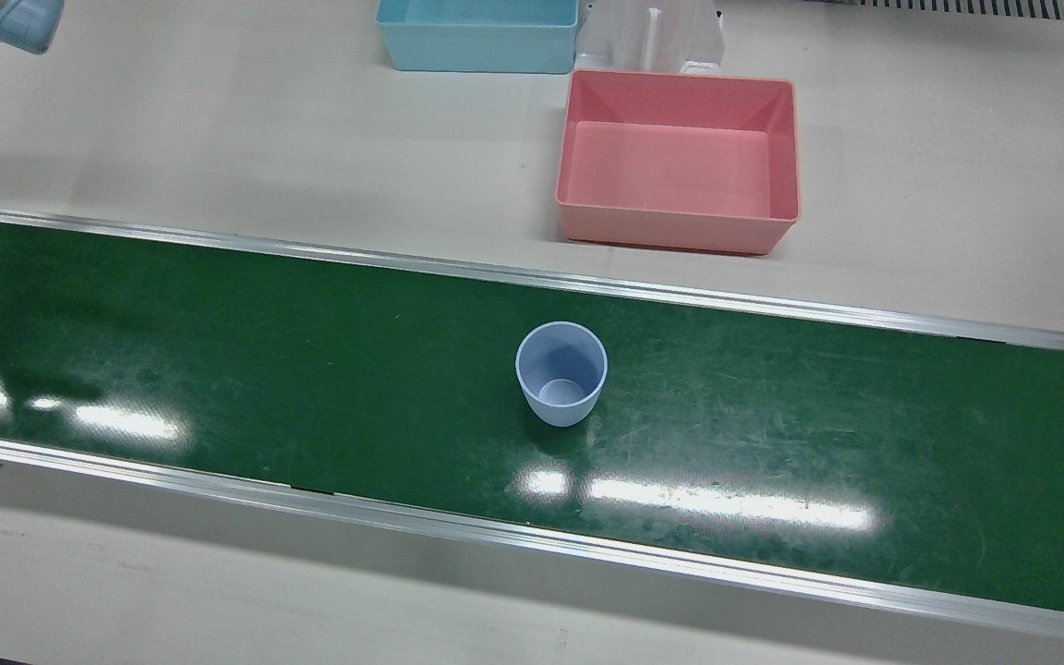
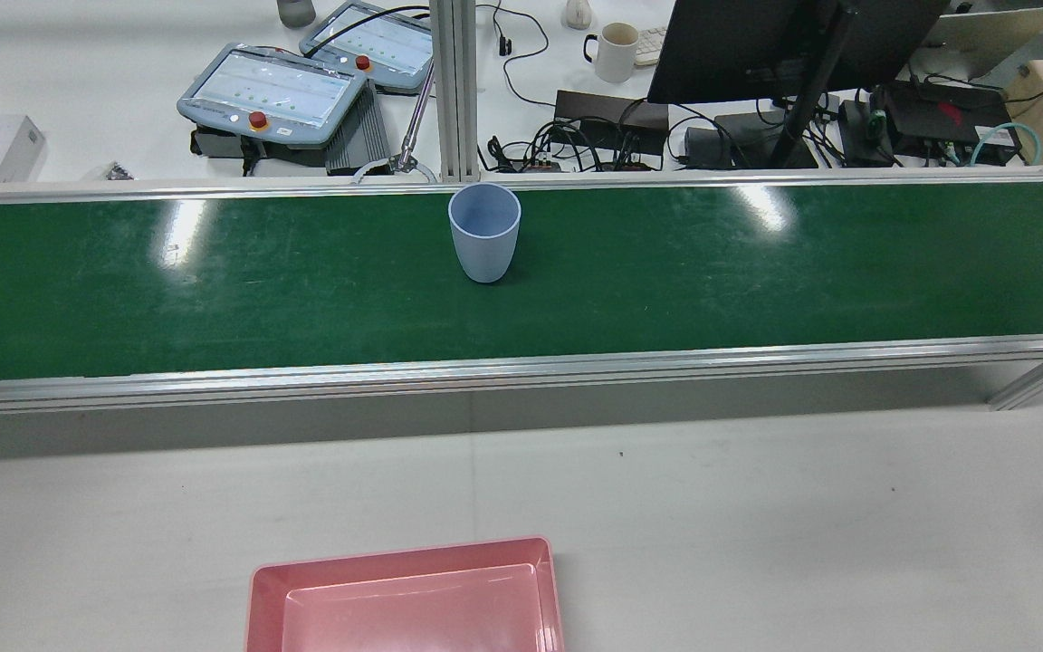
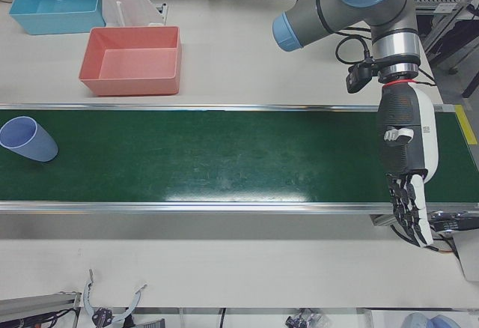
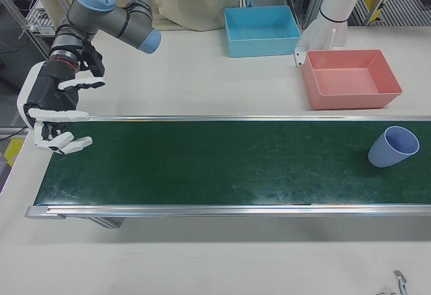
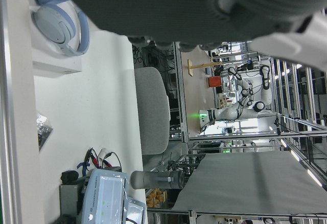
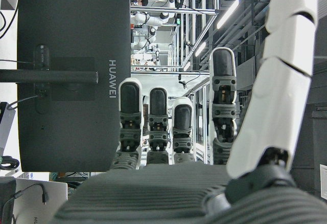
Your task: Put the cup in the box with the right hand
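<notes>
From the front view I see the cup (image 1: pixel 561 372) upright mid-belt (image 1: pixel 218 369), near the pink box (image 1: pixel 677 159); right-front shows my right hand (image 4: pixel 57 116) open, empty, far off; left-front shows the left hand (image 3: pixel 406 186) open; a clumsy sideways reach could topple it.

Right arm (image 4: pixel 111 15) bent at the elbow, grey links with blue joint caps, reaching down from the far side toward the near edge at the left end of the station. Right hand (image 4: pixel 57 116) hanging below the wrist, white-shelled with dark palm, fingers (image 4: pixel 64 145) spread and loosely extended, thumb held apart, grasping nothing. Left arm (image 3: pixel 352 6) likewise folded at the opposite end, forearm pointing straight down. Left hand (image 3: pixel 406 163) vertical, fingers (image 3: pixel 408 212) stretched downward and slightly fanned, empty. In the right hand view, fingers (image 6: pixel 157 127) upright and side by side, thumb off to one side.
</notes>
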### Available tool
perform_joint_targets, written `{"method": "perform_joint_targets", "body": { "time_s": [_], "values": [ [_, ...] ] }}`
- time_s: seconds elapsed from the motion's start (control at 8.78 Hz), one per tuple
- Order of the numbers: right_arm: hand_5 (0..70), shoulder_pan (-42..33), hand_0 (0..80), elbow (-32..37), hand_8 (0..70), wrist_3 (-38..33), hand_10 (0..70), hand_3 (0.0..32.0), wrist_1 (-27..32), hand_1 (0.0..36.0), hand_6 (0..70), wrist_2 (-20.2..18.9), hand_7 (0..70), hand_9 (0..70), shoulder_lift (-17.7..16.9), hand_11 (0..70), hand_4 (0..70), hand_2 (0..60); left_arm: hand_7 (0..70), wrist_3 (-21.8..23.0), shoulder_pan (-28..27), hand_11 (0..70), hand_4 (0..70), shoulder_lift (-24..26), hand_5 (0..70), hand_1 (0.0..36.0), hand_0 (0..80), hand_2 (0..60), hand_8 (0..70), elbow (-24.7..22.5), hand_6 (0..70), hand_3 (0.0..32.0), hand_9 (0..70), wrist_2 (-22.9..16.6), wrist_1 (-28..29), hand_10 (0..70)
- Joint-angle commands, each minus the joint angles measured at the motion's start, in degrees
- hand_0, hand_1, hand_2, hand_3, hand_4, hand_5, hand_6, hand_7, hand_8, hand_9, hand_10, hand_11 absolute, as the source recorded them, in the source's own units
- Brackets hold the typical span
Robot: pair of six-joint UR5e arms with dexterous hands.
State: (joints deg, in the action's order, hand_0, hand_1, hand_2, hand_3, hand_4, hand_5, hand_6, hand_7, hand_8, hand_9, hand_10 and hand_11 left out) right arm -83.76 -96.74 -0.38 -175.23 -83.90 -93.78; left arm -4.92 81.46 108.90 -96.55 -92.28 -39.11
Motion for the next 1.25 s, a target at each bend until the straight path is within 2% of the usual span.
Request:
{"method": "perform_joint_targets", "body": {
  "time_s": [0.0, 0.11, 0.23, 0.34, 0.57, 0.68, 0.91, 1.02, 1.14],
  "values": [
    [8.0, -0.1, 52.3, -0.2, 26.9, -0.1, 33.0, 0.0, 0.1, 14.9, 17.2, 0.0, 60.6, 41.7, 0.0, 47.3, 60.4, 10.3, 0.0, 0.0, 0.0, 0.0, 0.0, 0.0, 0.0, 0.0, 0.0, 0.0, 0.0, 0.0, 0.0, 0.0, 0.0, 0.0, 0.0, 0.0],
    [7.9, -0.3, 52.8, -0.3, 25.1, -0.1, 30.6, 0.0, 0.1, 15.4, 16.1, 0.0, 56.7, 38.9, -0.1, 44.3, 58.6, 9.7, 0.0, 0.0, 0.0, 0.0, 0.0, 0.0, 0.0, 0.0, 0.0, 0.0, 0.0, 0.0, 0.0, 0.0, 0.0, 0.0, 0.0, 0.0],
    [7.9, -0.2, 53.7, -0.3, 24.6, -0.1, 29.4, 0.0, 0.1, 16.4, 15.9, 0.0, 56.4, 38.1, 0.1, 42.8, 59.7, 9.8, 0.0, 0.0, 0.0, 0.0, 0.0, 0.0, 0.0, 0.0, 0.0, 0.0, 0.0, 0.0, 0.0, 0.0, 0.0, 0.0, 0.0, 0.0],
    [7.9, -0.2, 54.8, -0.3, 24.5, -0.2, 28.6, 0.0, 0.1, 17.2, 16.2, 0.0, 58.5, 38.2, 0.1, 41.8, 63.7, 10.2, 0.0, 0.0, 0.0, 0.0, 0.0, 0.0, 0.0, 0.0, 0.0, 0.0, 0.0, 0.0, 0.0, 0.0, 0.0, 0.0, 0.0, 0.0],
    [7.8, -0.4, 56.3, -1.2, 21.8, -0.2, 24.1, 0.0, 0.1, 19.0, 14.6, -0.1, 53.6, 33.5, 0.1, 35.6, 62.0, 10.8, 0.0, 0.0, 0.0, 0.0, 0.0, 0.0, 0.0, 0.0, 0.0, 0.0, 0.0, 0.0, 0.0, 0.0, 0.0, 0.0, 0.0, 0.0],
    [7.7, -0.4, 56.3, -1.3, 21.6, -0.1, 23.3, 0.0, 0.0, 19.2, 14.6, -0.2, 53.8, 33.2, -0.1, 34.5, 63.7, 11.3, 0.0, 0.0, 0.0, 0.0, 0.0, 0.0, 0.0, 0.0, 0.0, 0.0, 0.0, 0.0, 0.0, 0.0, 0.0, 0.0, 0.0, 0.0],
    [7.8, 0.1, 53.9, -0.4, 24.2, -0.1, 29.2, 0.0, 0.2, 16.7, 15.8, -0.2, 57.2, 37.4, 0.3, 42.5, 62.5, 11.5, 0.0, 0.0, 0.0, 0.0, 0.0, 0.0, 0.0, 0.0, 0.0, 0.0, 0.0, 0.0, 0.0, 0.0, 0.0, 0.0, 0.0, 0.0],
    [8.0, 0.1, 53.6, -0.6, 23.8, -0.3, 29.3, 0.0, 0.3, 16.7, 15.4, -0.2, 54.7, 36.4, 0.5, 42.7, 57.6, 11.0, 0.0, 0.0, 0.0, 0.0, 0.0, 0.0, 0.0, 0.0, 0.0, 0.0, 0.0, 0.0, 0.0, 0.0, 0.0, 0.0, 0.0, 0.0],
    [8.0, -0.1, 54.6, -0.8, 22.6, -0.3, 26.4, 0.0, 2.3, 17.9, 14.6, -0.2, 52.0, 34.1, 0.4, 38.9, 55.2, 10.8, 0.0, 0.0, 0.0, 0.0, 0.0, 0.0, 0.0, 0.0, 0.0, 0.0, 0.0, 0.0, 0.0, 0.0, 0.0, 0.0, 0.0, 0.0]
  ]
}}
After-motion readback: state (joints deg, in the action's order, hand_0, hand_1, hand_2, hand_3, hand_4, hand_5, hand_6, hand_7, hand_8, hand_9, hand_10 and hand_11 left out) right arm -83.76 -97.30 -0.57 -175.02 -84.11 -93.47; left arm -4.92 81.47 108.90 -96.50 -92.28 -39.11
